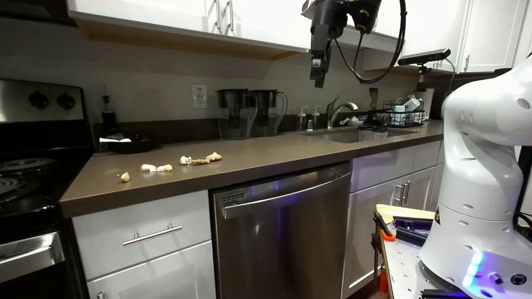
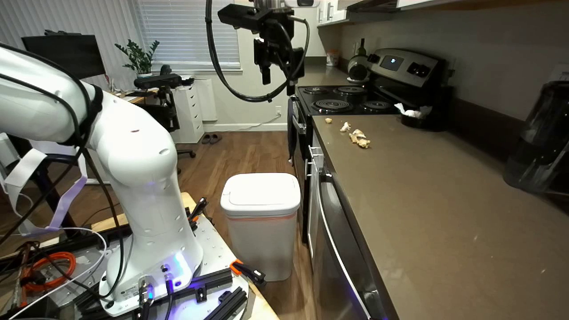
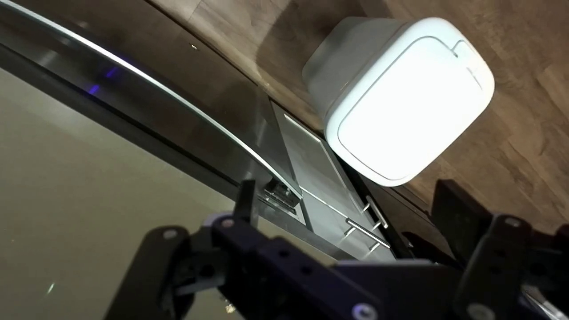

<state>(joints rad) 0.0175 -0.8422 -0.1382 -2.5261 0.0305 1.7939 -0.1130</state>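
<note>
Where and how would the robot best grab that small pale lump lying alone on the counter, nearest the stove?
Around the middle of the lump, probably from straight above with the open end effector: it is small, sits low on the counter, and the next pieces lie apart from it, leaving room on its sides.

Noted beneath the gripper (image 3: 349, 195): a smooth brown countertop (image 1: 266, 153). On it, well below the gripper, lie small cream garlic-like pieces (image 1: 146, 167) and knobbly tan ginger-like pieces (image 1: 214, 157). Two black-topped clear plastic pitchers (image 1: 233, 118) stand apart from the gripper.
</note>
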